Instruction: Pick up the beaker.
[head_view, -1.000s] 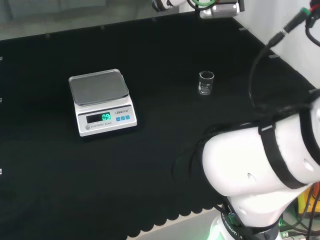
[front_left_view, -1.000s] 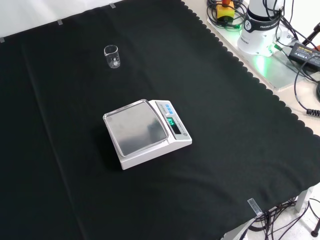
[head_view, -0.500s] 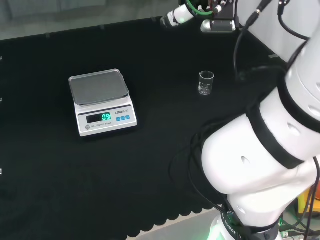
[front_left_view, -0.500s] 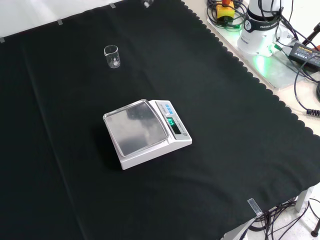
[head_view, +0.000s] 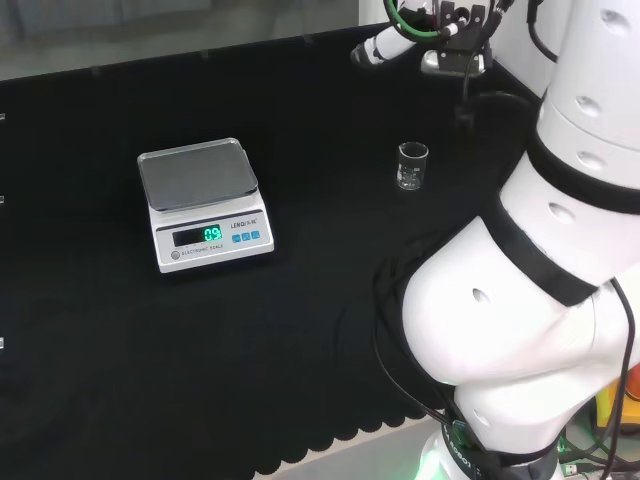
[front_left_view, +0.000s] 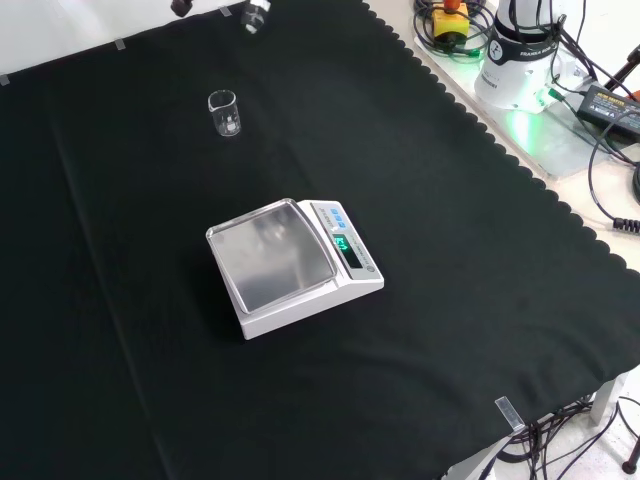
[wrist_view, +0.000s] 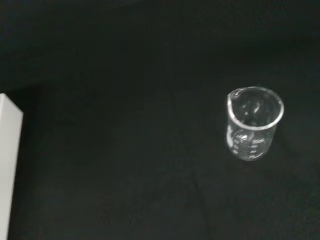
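Note:
A small clear glass beaker (head_view: 412, 166) stands upright and empty on the black cloth, right of the middle in the head view. The front view has the beaker (front_left_view: 225, 113) at the upper left. In the wrist view the beaker (wrist_view: 254, 123) is seen from above, its spout rim showing. The hand (head_view: 436, 38) hangs in the air beyond the beaker at the head view's top, apart from it. Its fingers (front_left_view: 255, 17) reach in at the front view's top edge, spread and straight, holding nothing.
A white electronic scale (head_view: 200, 205) with a grey pan and a lit display stands left of the beaker in the head view; the scale (front_left_view: 290, 265) is mid-cloth in the front view. The arm's white links (head_view: 540, 300) stand at the right. Cables lie beyond the cloth's scalloped edge (front_left_view: 520, 165).
The arm has swung down and over, and the hand has moved rightward along the head view's top, nearer the beaker. Its fingers have come into the front view. The beaker and scale stay put.

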